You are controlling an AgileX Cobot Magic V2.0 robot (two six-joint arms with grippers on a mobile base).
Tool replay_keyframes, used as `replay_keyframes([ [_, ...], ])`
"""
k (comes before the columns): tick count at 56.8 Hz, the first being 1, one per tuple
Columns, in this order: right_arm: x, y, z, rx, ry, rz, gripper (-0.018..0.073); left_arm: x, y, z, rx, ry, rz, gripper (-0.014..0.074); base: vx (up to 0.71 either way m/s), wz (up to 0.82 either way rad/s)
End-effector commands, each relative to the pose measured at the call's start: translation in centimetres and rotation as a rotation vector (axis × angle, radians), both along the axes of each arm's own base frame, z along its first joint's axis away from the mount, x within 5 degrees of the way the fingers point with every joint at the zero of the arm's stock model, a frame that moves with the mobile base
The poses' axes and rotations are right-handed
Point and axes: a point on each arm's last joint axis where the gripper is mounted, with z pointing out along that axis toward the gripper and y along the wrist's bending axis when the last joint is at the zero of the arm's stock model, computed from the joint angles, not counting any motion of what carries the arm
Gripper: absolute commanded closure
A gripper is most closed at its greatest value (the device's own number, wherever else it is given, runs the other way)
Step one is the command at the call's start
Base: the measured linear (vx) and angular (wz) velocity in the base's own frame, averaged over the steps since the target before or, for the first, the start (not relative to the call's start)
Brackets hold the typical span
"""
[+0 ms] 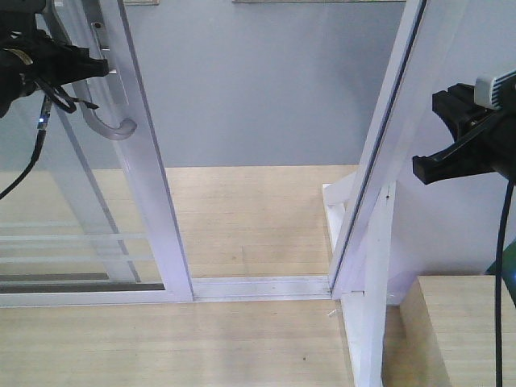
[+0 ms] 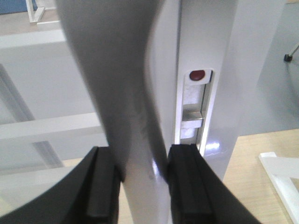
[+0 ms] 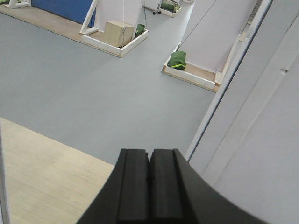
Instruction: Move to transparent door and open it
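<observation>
Left tool point(image 2: 140, 179) clamps handle point(image 2: 126, 93).

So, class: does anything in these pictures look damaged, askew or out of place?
Nothing stands out. The transparent door sits in its track, pulled aside; the left gripper is clamped squarely on its handle, and the right gripper is shut and empty.

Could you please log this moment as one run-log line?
left gripper: shut on handle | transparent door: partly open | right gripper: shut, empty
</observation>
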Motion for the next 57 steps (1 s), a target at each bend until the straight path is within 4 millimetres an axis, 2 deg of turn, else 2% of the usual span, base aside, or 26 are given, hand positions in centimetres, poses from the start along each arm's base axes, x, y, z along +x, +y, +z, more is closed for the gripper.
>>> replay_keyframes([
  [1,0.1,0.1,1.8,0.034,-0.106,0.012,0.0561,-1.9,1.3,8.7,0.006,-0.357,0.021,0.0596,0.0,0.0],
  [12,0.1,0.1,1.8,0.034,-0.106,0.012,0.0561,-2.7,3.7,9.8,0.016,-0.362,0.084,0.0596,0.0,0.0],
  [21,0.1,0.1,1.8,0.034,-0.106,0.012,0.0561,-3.3,4.9,9.8,0.016,-0.293,0.118,0.0596,0.0,0.0],
  [28,0.1,0.1,1.8,0.034,-0.106,0.012,0.0561,-4.1,4.9,10.2,0.016,-0.253,0.12,0.0596,0.0,0.0],
  [45,0.1,0.0,1.8,0.087,-0.091,-0.002,0.0561,-7.3,4.6,13.1,0.012,-0.248,0.119,0.0596,0.0,0.0],
  [50,0.1,0.0,1.8,0.099,-0.088,-0.006,0.0561,-8.4,4.4,13.1,-0.017,-0.257,0.121,0.0596,0.0,0.0],
  [57,0.1,0.0,1.9,0.107,-0.087,-0.007,0.0561,-10.7,3.5,12.1,-0.038,-0.269,0.102,0.0596,0.0,0.0],
])
